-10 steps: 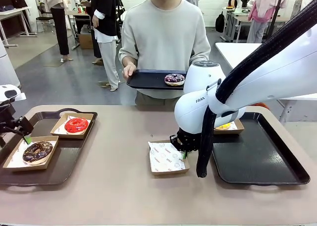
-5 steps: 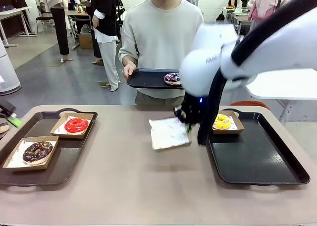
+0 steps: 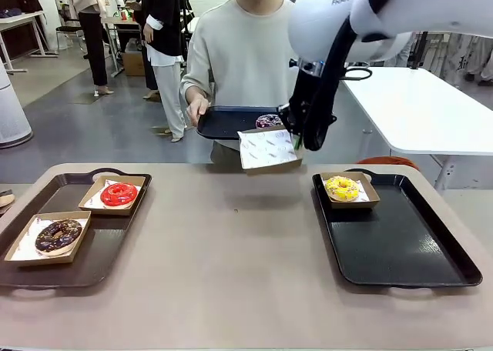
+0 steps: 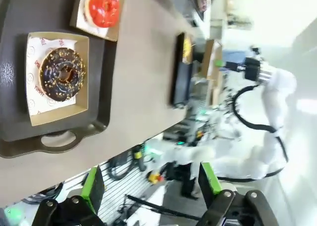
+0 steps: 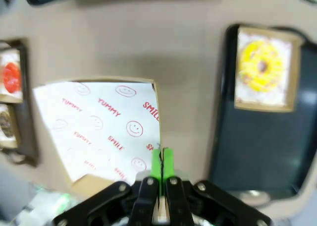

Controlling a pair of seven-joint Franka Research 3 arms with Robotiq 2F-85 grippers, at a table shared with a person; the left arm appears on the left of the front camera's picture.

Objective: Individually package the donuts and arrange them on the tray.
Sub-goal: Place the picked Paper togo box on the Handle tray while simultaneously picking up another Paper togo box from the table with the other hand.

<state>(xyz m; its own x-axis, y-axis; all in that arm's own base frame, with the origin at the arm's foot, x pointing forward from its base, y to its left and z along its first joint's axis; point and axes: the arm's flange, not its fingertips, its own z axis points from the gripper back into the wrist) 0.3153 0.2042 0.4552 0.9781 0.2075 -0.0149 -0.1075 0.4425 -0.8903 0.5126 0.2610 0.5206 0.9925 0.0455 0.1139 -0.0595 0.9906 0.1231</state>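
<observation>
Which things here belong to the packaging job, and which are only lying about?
Job: red donut, chocolate donut, yellow donut, purple donut, paper-lined box held by right gripper, right tray.
Lying about: white side table, background chair.

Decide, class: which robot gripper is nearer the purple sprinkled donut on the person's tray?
Right. The right gripper holds the empty box up just in front of the purple donut; the left gripper hangs back over the near-left table edge.
</observation>
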